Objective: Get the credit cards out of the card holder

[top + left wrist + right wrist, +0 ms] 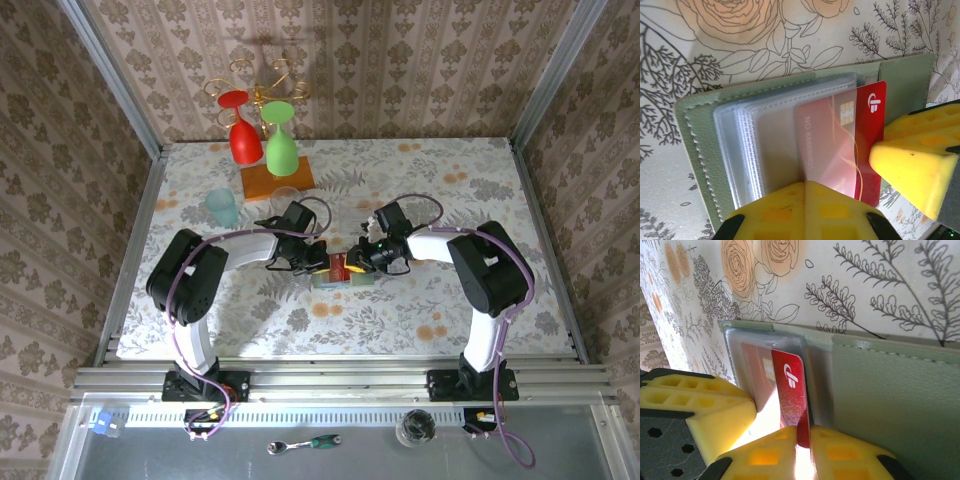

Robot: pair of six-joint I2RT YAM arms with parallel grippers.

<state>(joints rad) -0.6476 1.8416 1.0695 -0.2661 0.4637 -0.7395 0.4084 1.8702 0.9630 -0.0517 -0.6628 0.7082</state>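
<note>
One red card (790, 385) juts from the card holder (697, 135), between the right gripper's still-open fingers; left gripper (805, 202), clenched, braces the holder; next, a steady straight pull.

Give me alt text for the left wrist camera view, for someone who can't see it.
A red credit card sticks partway out of the clear sleeves of a pale green card holder open on a floral tablecloth. The left hand, yellow tips closed, sits over the sleeves at the bottom, and the right hand has its still-open fingers around the card's exposed end.
</note>
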